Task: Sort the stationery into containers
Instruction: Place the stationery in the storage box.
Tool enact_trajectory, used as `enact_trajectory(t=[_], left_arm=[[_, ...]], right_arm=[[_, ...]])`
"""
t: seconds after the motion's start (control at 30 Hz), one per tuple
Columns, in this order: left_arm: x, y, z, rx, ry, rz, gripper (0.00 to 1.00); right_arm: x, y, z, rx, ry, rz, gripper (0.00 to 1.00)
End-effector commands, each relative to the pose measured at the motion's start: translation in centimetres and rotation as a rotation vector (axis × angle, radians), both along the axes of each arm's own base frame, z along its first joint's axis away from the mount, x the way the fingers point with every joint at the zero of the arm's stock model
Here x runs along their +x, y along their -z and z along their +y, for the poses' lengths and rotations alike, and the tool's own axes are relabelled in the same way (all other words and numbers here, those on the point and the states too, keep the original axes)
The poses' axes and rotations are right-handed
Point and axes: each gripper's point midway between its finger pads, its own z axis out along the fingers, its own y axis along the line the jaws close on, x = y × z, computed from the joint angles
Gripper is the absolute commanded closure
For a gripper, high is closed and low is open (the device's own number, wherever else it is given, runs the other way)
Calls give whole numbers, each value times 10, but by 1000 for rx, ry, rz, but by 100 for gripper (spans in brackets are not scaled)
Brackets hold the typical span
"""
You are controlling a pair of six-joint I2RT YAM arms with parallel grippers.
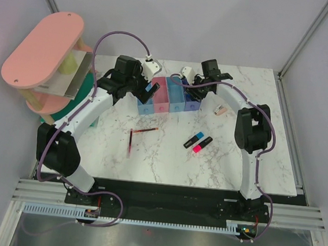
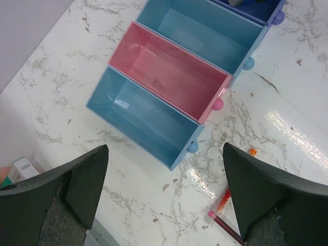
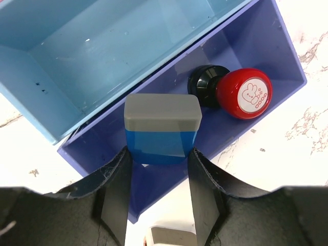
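Note:
The row of four bins stands mid-table: light blue (image 1: 146, 106), pink (image 1: 161, 94), light blue (image 1: 176, 94), purple (image 1: 191, 101). My right gripper (image 3: 159, 154) is shut on the blue block (image 3: 161, 130) with a grey top, held over the purple bin (image 3: 256, 41). The red-black capped piece (image 3: 233, 92) lies in that bin. My left gripper (image 2: 165, 154) is open and empty, high above the first light blue bin (image 2: 138, 115). Two dark-red pens (image 1: 144, 131) (image 1: 130, 141), the blue (image 1: 193, 140) and pink (image 1: 203, 144) highlighters and the beige eraser (image 1: 220, 110) lie on the table.
A big pink oval-topped rack (image 1: 43, 47) stands at the far left with a green base beside the left arm. The pink bin (image 2: 169, 77) and second light blue bin (image 2: 205, 31) are empty. A pen end (image 2: 225, 225) shows past my left gripper's right finger.

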Motion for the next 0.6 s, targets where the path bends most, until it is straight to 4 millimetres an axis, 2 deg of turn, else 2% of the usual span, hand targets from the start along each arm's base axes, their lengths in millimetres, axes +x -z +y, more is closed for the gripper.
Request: enact_trajectory(t=[0.0,0.37,0.57], left_arm=[[-1,-18,-1,-14,21,-48,0],[-3,-19,0,-10,21,-54,0],[-3,-20,-1,-15,23,-51,0]], right_arm=[[-1,-32,-9,-9,21,-66,62],[-4,-28,-12,-24,27,-59,56],[-4,-27,-14,-32,26,-59,47]])
